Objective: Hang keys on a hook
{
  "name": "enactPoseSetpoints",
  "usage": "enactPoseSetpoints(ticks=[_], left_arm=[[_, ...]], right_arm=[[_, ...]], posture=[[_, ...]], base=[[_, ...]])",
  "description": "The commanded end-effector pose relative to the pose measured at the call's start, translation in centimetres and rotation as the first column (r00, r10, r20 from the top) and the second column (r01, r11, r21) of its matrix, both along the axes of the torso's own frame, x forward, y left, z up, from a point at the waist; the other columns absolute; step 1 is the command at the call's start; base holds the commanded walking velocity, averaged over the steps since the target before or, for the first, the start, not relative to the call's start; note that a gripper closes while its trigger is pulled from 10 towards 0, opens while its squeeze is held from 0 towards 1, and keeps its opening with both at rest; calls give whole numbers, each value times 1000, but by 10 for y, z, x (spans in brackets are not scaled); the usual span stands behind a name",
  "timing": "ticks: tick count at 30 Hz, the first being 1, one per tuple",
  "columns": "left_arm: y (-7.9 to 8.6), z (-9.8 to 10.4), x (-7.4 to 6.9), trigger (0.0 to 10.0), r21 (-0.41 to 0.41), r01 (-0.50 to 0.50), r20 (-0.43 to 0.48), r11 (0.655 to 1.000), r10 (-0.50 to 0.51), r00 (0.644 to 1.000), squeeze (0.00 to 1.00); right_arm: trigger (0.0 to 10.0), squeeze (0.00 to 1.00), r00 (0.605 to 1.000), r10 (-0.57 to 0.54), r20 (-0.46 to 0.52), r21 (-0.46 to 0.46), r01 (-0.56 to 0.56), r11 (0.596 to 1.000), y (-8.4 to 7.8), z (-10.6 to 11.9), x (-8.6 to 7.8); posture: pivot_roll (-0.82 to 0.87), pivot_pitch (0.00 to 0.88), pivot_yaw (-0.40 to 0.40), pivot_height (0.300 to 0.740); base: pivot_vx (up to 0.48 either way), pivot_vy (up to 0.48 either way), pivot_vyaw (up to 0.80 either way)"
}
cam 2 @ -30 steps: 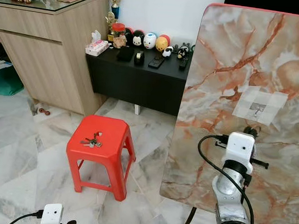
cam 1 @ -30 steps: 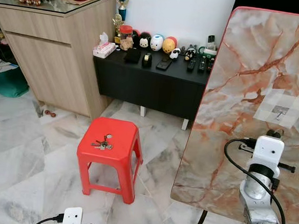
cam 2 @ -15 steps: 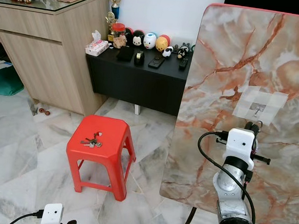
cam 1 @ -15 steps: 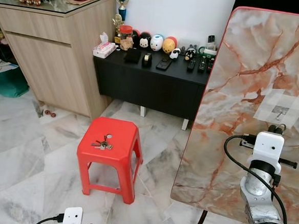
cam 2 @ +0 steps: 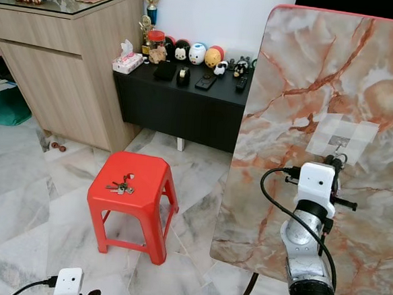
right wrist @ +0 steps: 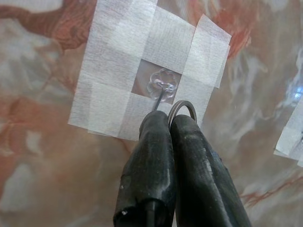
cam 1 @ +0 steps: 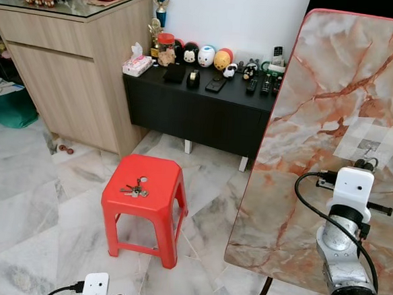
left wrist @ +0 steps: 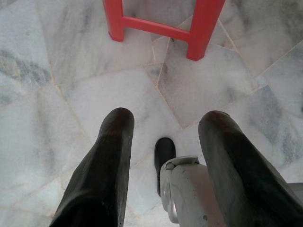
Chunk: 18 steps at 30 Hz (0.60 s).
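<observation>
A clear hook (right wrist: 161, 89) sits in a gap framed by white tape (right wrist: 118, 71) on the upright marble panel (cam 1: 335, 96). Just below the hook is my right gripper (right wrist: 170, 120), shut on a thin metal key ring (right wrist: 182, 108). The ring's top edge is level with the hook's stem and beside it. From the head, the right gripper (cam 1: 365, 163) is raised against the panel under the hook (cam 1: 368, 145). A bunch of keys (cam 1: 135, 189) lies on the red stool (cam 1: 164, 179). My left gripper (left wrist: 163, 118) hangs open above the floor.
A black low cabinet (cam 1: 199, 110) with figurines and remotes stands behind the stool, and a wooden sideboard (cam 1: 74, 65) to its left. The floor is marble tile (cam 1: 37, 210). The panel's metal leg (cam 1: 262, 292) stands by my right arm. The stool's legs (left wrist: 203, 23) are near my left gripper.
My right gripper has risen a little along the panel, closer to the hook. The left arm and the keys on the stool have not moved.
</observation>
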<state>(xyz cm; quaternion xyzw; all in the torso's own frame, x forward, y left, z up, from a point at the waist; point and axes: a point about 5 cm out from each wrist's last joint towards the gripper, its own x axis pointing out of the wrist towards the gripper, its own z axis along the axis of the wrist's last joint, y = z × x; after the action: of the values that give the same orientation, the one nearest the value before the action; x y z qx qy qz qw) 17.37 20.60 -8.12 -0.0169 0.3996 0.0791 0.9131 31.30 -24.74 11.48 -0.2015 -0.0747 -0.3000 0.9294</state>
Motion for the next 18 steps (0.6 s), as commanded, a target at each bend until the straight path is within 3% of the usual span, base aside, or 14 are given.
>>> enactPoseSetpoints(ticks=[1, 10, 18], left_arm=[[0, 0, 1, 10000, 3, 6, 0, 1000, -6, 1000, 0], [0, 0, 1, 10000, 4, 6, 1, 1000, -6, 1000, 0], [0, 0, 1, 10000, 3, 6, 1, 1000, -6, 1000, 0]], right_arm=[[10000, 0, 1000, -6, 8, 0, 6, 1000, -2, 5, 4], [10000, 0, 996, -7, -87, -23, 5, 1000, -2, -2, 8], [10000, 0, 995, -4, -97, -49, 0, 999, -1, -2, 9]], posture=[[22, 0, -35, 740], [24, 0, -35, 740], [25, 0, -36, 740]], base=[[0, 0, 0], [0, 0, 0], [0, 0, 0]])
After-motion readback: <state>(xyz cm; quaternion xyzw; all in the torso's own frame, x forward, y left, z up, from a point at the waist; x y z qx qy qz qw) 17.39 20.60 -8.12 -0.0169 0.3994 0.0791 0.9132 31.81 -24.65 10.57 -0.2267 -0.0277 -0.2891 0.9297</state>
